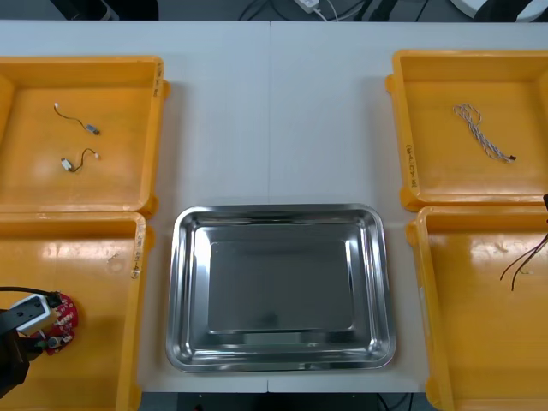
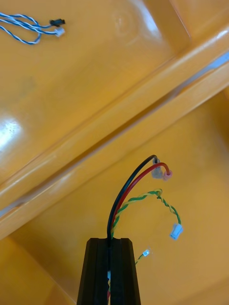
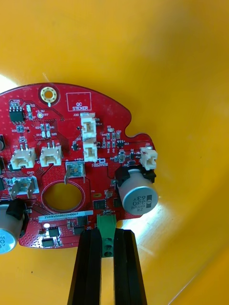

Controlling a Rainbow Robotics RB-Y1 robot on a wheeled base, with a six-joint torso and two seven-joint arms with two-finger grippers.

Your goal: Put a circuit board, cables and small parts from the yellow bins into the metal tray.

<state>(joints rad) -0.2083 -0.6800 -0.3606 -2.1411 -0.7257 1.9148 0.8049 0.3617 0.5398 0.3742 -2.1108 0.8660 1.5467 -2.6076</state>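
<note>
The left gripper [image 3: 107, 234] clamped the round red circuit board [image 3: 71, 143] in the near-left yellow bin [image 1: 86, 257], while the right gripper [image 2: 110, 243] pinched a cable bundle [image 2: 136, 183], with the metal tray [image 1: 278, 212] lying inward between them.

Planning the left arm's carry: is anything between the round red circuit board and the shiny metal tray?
Only the near left yellow bin's wall. The left gripper grips the round red circuit board there; the shiny metal tray is bare. The right gripper holds black, red and yellow cables over the near right bin.
</note>
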